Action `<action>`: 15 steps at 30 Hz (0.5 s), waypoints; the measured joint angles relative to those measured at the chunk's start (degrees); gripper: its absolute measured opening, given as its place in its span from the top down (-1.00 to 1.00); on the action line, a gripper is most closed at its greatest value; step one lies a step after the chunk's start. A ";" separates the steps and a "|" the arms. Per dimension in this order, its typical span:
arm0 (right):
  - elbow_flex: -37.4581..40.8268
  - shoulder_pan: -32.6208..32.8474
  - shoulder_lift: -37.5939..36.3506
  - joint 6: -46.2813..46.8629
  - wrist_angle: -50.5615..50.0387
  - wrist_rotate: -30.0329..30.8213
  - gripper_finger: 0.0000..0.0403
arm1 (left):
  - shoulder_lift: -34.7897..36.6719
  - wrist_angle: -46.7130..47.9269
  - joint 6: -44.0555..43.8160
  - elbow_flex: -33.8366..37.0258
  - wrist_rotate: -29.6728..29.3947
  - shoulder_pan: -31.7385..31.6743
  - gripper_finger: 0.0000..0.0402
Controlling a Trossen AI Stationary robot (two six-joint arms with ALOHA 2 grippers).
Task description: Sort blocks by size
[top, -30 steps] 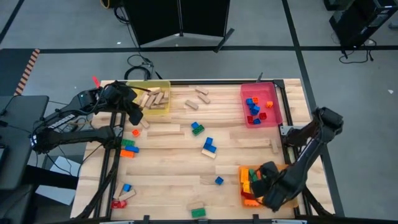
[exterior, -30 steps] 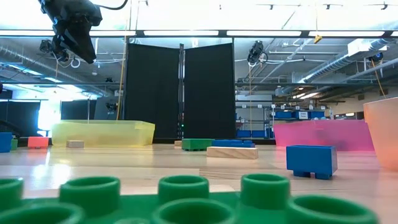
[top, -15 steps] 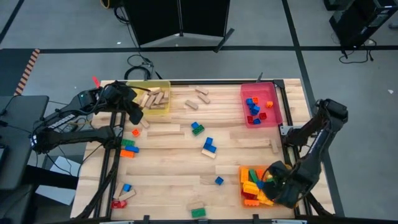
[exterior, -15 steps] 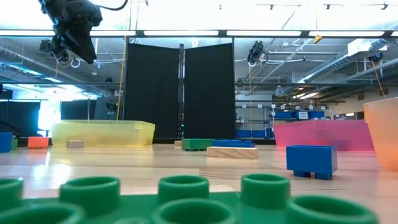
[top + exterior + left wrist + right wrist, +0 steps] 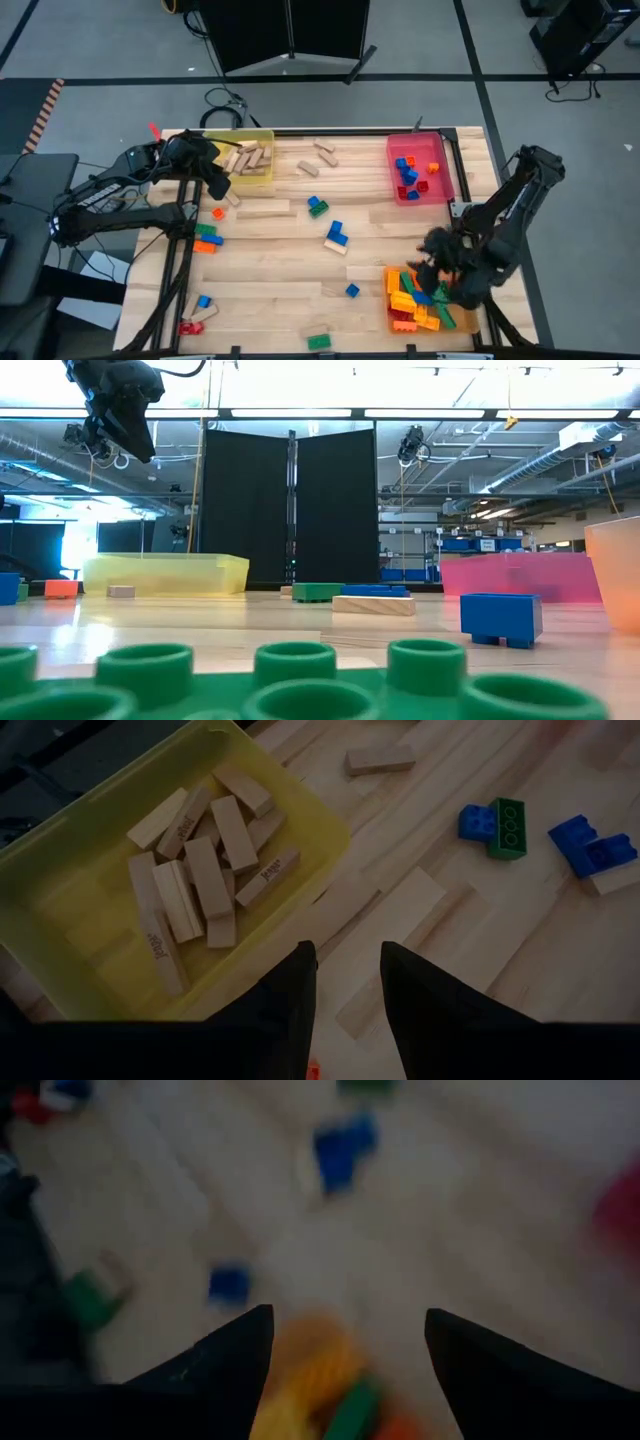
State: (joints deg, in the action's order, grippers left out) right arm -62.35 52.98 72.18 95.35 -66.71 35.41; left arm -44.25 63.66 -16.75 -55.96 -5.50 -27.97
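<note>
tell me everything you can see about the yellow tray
The yellow tray is a translucent, plastic-looking rectangular bin with raised walls, standing flat on the wooden table at its far left corner. It holds a loose heap of plain tan wooden blocks, some overlapping, a few with printed lettering. More blocks lie on the table just outside it. The left hand hovers above the table beside its rim, not touching it.

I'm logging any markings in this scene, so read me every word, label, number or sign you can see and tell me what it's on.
Dark printed marks on several plain tan wooden blocks in the translucent yellow plastic tray: "Jenga".
White sign on blue shelving in the room behind the table: too small to read.
Nothing else carries readable text; the studded plastic bricks show none.
</note>
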 joint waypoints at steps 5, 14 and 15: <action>0.00 -9.55 1.16 -21.03 0.28 10.37 -0.35 | 0.00 0.00 -0.02 0.00 0.00 -0.02 0.39; 0.00 -35.81 5.11 -48.83 19.12 -3.51 -0.40 | 0.00 -0.19 -0.02 0.00 -0.22 -0.02 0.39; 0.00 -38.11 5.88 -51.61 23.10 -5.21 -0.41 | 0.00 -0.48 -0.02 0.00 -0.35 -0.01 0.39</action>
State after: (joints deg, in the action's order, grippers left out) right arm -62.35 14.87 78.06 43.74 -43.61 30.20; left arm -44.25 63.18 -16.78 -55.96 -5.84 -27.98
